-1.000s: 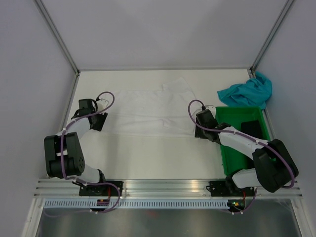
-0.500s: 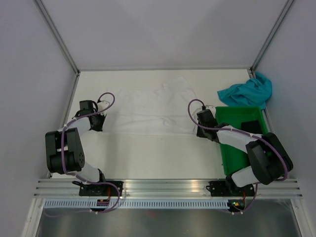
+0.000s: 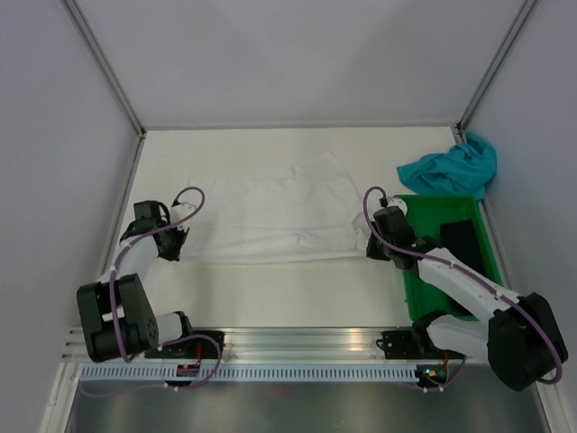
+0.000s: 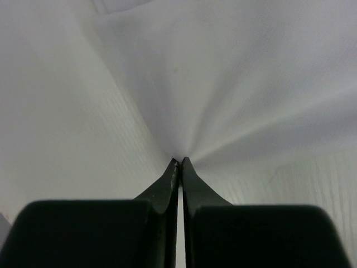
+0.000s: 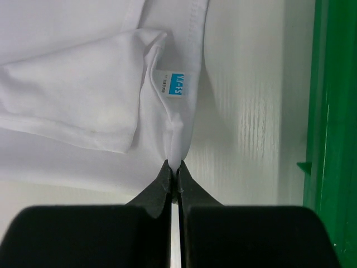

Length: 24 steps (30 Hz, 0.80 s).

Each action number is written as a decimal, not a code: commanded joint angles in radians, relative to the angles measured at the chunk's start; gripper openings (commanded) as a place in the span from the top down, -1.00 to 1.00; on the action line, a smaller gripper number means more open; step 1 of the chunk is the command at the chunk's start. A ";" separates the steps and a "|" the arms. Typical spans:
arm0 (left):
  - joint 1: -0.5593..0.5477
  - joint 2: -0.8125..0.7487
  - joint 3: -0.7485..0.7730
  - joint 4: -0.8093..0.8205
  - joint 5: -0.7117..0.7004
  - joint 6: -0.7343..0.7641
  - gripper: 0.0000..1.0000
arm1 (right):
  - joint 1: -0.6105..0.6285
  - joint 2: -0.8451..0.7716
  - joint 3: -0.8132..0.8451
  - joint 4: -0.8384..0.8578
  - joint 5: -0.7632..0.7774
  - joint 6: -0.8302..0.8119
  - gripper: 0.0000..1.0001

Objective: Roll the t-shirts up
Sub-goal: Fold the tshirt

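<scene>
A white t-shirt point(image 3: 270, 212) lies spread flat across the middle of the table, folded into a wide band. My left gripper point(image 3: 177, 245) is shut on its left end, where the cloth point(image 4: 223, 84) fans out in taut creases from the pinched tips point(image 4: 179, 161). My right gripper point(image 3: 368, 244) is shut on the right end, pinching the hem point(image 5: 177, 151) just below a blue neck label point(image 5: 173, 85). A teal-blue t-shirt point(image 3: 451, 169) sits crumpled at the back right corner, apart from both grippers.
A green plastic bin point(image 3: 476, 206) stands at the right, close beside my right arm; its wall point(image 5: 334, 111) fills the right edge of the right wrist view. Metal frame posts point(image 3: 104, 63) and grey walls enclose the table.
Both grippers have closed on the ends of the white t-shirt and pulled toward the near edge. The near edge of the shirt now lies lower and straighter.
</scene>
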 commanded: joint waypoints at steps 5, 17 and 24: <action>0.057 -0.296 -0.105 -0.264 0.014 0.141 0.95 | 0.049 -0.254 -0.104 -0.180 -0.086 0.172 0.99; 0.067 -0.391 -0.141 -0.411 0.014 0.159 0.48 | 0.192 -0.565 -0.167 -0.361 -0.055 0.368 0.19; 0.067 -0.368 0.035 -0.422 0.021 0.122 -0.21 | 0.192 -0.465 0.001 -0.379 0.062 0.278 -0.44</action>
